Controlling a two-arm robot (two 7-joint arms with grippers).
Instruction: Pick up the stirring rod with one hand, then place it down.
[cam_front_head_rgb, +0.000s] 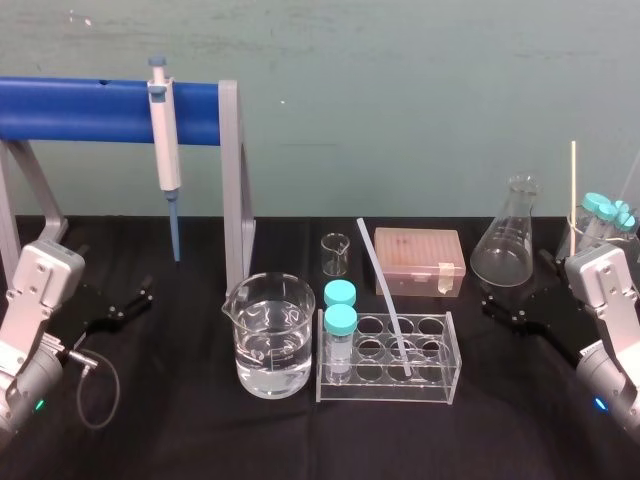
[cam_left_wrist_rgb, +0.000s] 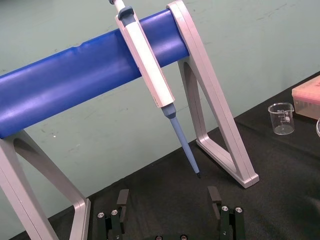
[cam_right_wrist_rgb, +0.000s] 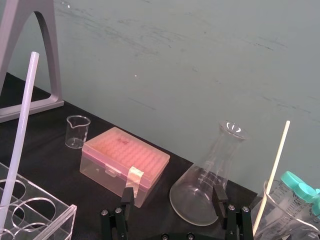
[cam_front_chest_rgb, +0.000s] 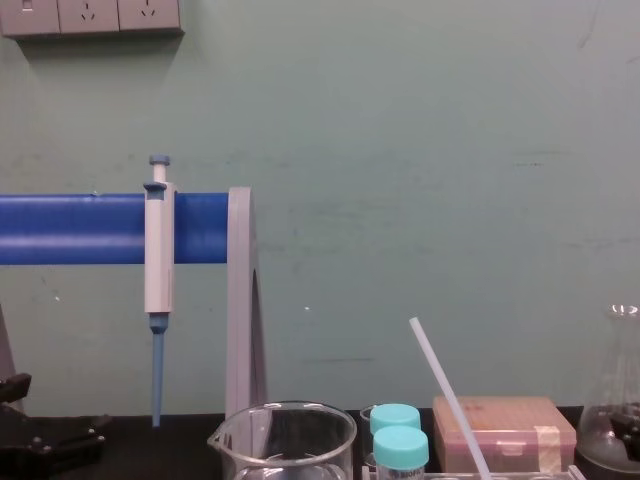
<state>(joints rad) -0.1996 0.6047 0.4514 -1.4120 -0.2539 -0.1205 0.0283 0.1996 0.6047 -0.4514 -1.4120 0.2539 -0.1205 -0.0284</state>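
Note:
The stirring rod (cam_front_head_rgb: 383, 290) is a thin translucent-white rod that leans in the clear tube rack (cam_front_head_rgb: 385, 393) at the table's middle, its top tilted back and to the left. It also rises in the right wrist view (cam_right_wrist_rgb: 20, 130) and the chest view (cam_front_chest_rgb: 448, 395). My right gripper (cam_front_head_rgb: 512, 298) rests open on the black cloth right of the rack, apart from the rod, its fingers (cam_right_wrist_rgb: 127, 196) spread with nothing between them. My left gripper (cam_front_head_rgb: 132, 302) sits open at the far left, its fingers (cam_left_wrist_rgb: 122, 199) wide apart below the pipette.
A water-filled beaker (cam_front_head_rgb: 270, 335) stands left of the rack, which holds two teal-capped tubes (cam_front_head_rgb: 340, 322). Behind are a small beaker (cam_front_head_rgb: 335, 253), a pink tip box (cam_front_head_rgb: 420, 260) and a flask (cam_front_head_rgb: 508, 240). A pipette (cam_front_head_rgb: 163, 130) hangs on the blue stand (cam_front_head_rgb: 90, 108).

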